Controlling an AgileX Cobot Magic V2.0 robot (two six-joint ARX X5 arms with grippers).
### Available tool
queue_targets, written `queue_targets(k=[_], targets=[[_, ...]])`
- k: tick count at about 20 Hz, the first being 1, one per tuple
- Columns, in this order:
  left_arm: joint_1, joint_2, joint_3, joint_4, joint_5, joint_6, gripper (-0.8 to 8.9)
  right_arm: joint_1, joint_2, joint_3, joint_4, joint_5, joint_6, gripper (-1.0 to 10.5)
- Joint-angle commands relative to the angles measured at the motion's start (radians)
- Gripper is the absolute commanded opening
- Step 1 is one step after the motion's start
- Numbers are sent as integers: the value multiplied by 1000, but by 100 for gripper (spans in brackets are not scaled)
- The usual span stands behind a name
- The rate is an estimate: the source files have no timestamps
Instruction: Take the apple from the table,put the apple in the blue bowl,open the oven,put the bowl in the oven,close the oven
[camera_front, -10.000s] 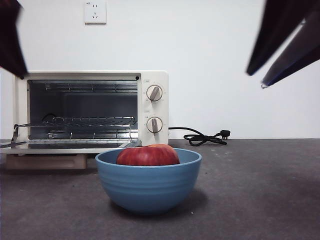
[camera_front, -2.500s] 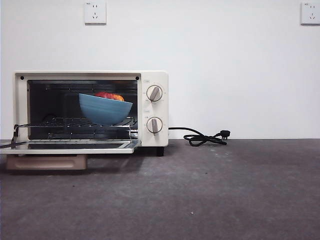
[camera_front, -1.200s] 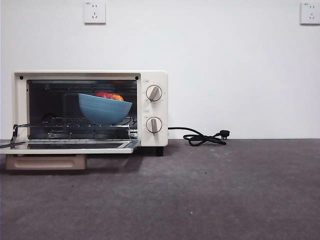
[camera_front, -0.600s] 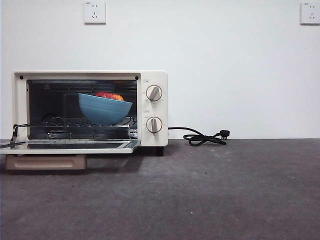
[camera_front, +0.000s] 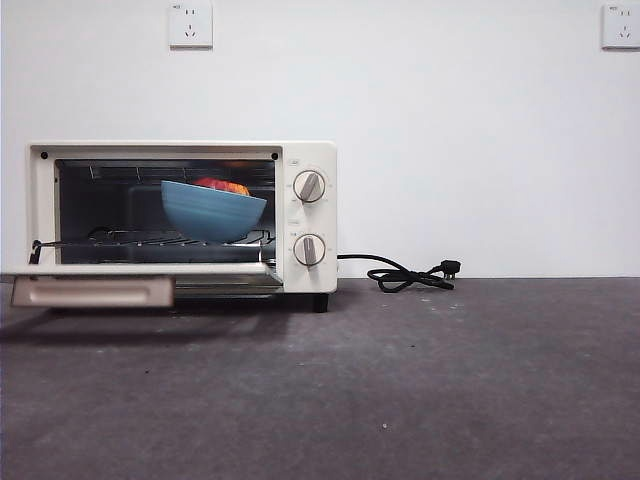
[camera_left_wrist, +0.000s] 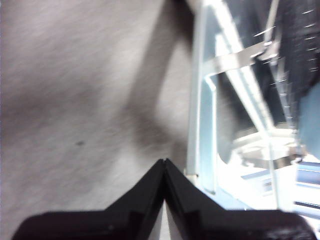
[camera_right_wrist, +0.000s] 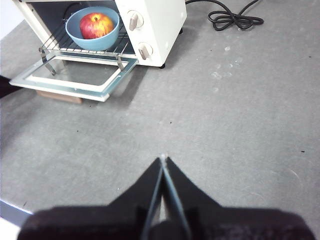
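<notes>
Door: I judge closing is the step in hand; the oven (camera_front: 180, 215) door (camera_front: 95, 290) hangs partly raised, so I'd push evenly until it latches.
Left gripper (camera_left_wrist: 165, 167): jaws together, empty, its tip just beside the door's edge.
Bowl: the blue bowl (camera_front: 213, 210) with the apple (camera_front: 222, 186) sits on the rack beyond.
Right gripper (camera_right_wrist: 163, 162): jaws together, empty, over the table (camera_right_wrist: 240, 100), well apart from the oven.

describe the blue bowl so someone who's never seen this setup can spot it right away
Find the cream-white toaster oven at the left of the dark grey table, its glass door partly lowered. On the wire rack inside sits the blue bowl, deep, round and matte. It is the only blue thing there, and it holds a red-and-yellow apple.
</notes>
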Motion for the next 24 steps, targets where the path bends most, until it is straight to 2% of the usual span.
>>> queue_targets(k=[1, 10, 24], targets=[[-6, 2, 16, 16, 50, -21, -8, 0, -3, -10, 4, -1, 8, -11], [-8, 2, 142, 16, 110, -85, -8, 0, -3, -10, 4, -1, 8, -11], [-13, 2, 357, 39, 109, -156, -8, 0, -2, -10, 4, 27, 9, -11]])
